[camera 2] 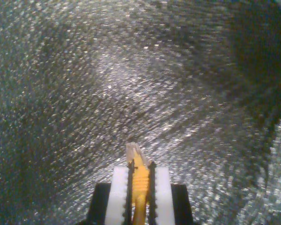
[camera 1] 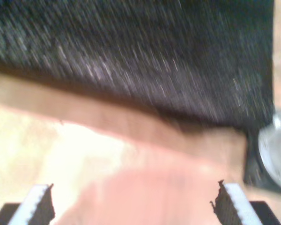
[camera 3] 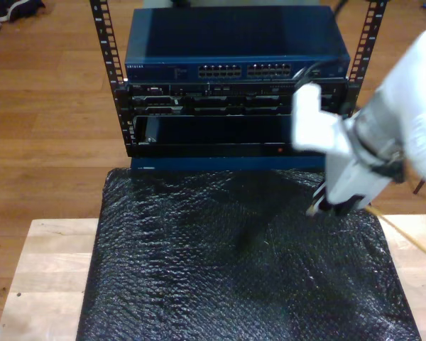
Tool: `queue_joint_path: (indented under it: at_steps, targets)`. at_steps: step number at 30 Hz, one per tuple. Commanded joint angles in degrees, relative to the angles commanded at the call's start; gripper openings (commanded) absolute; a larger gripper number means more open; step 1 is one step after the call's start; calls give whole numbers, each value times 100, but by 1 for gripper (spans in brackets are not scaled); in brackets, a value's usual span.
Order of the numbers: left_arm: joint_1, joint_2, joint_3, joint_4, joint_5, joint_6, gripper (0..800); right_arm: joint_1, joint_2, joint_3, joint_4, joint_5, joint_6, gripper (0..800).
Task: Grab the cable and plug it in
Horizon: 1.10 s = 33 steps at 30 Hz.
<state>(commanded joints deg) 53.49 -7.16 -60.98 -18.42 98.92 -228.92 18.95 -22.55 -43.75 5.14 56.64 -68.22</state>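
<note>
Cable (camera 2: 139,180) clamped in my second end effector (camera 2: 139,178): yellow-orange jacket and ribbed boot pinched between the two white pads, the clear plug (camera 2: 134,152) poking out just past the tips. A thin yellow run of it trails away behind the arm at the exterior view's right edge. Under the plug lies the black bubble-wrap mat (camera 2: 84,93), apart from it, not touching.

My first end effector (camera 1: 133,201) stands with its serrated pads wide apart, nothing between them, over bare wooden worktop (camera 1: 61,140) beside the mat's edge; a shiny round object (camera 1: 278,150) sits off to one side, too blurred to name.

Step in hand, as I judge it: grab is done, carry to the port under way. Ahead of the held plug, beyond the mat, stands the rack (camera 3: 234,78) with a blue network switch (camera 3: 234,42) and its row of ports (camera 3: 245,70).

Next move calls for lifting the plug to port height, levelling it, squaring it to one socket, then a straight push. Which way the latch tab faces I cannot tell.
</note>
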Motion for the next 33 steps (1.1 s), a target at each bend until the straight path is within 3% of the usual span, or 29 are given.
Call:
queue_joint_path:
  at_steps: [5, 14, 19, 24, 33]
  targets:
    - [519, 9, 9, 325, 0, 1319, 800, 149, 220, -18, -88, -70, 193, 0]
    - [1248, -44, 334, 976, 0, 2910, 800, 167, 431, -185, -97, -62, 229, 0]
    - [1618, -387, 686, 1204, 0, 3534, 800, 167, 510, -325, -97, -62, 255, 0]
    - [1943, -818, 1468, 1459, -18, 4158, 800, 167, 598, -448, -88, -53, 264, 0]
    - [2004, -1284, 2462, 1767, -26, 4440, 800, 158, 598, -448, -97, -26, 255, 0]
